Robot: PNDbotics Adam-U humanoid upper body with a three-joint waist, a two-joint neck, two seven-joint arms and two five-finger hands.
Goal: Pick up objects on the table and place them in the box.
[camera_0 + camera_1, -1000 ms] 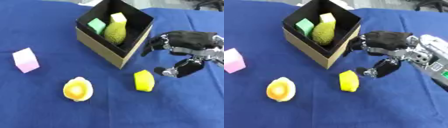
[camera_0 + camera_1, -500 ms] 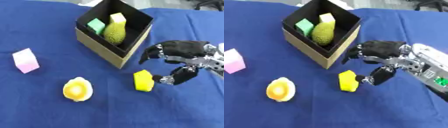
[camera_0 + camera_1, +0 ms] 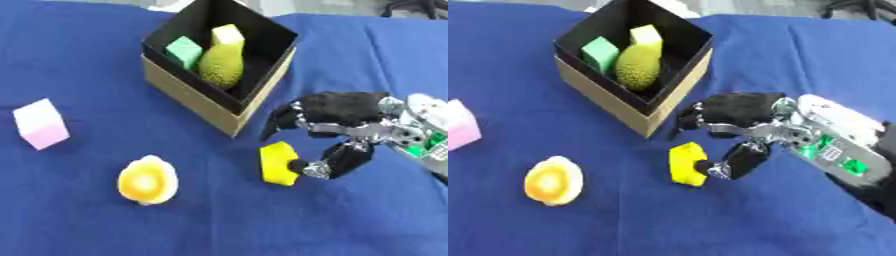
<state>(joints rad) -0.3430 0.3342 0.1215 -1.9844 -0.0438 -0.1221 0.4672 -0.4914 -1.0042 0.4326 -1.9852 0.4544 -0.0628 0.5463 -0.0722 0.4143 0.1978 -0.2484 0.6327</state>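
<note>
Right hand [image 3: 337, 117] sits just right of the box [image 3: 188, 95], fingers [image 3: 278, 122] curved and spread wide over the yellow block [image 3: 278, 163], thumb tip touching the block's right side; nothing gripped. Block lies on the blue table [image 3: 79, 215] just below the box's near corner. Yellow-orange round object [image 3: 147, 180] lower left of the box, pink cube [image 3: 40, 123] well left; box holds a green cube [image 3: 599, 53], yellow block and bumpy green fruit [image 3: 638, 66].

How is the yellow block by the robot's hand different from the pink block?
The yellow block lies near the box with the right hand around it, thumb at its side; the pink block sits alone far to the left, untouched. The yellow block is bright yellow with a rounded edge; the pink block is pale pink and cube-shaped. Both rest on the blue cloth, outside the box.
</note>
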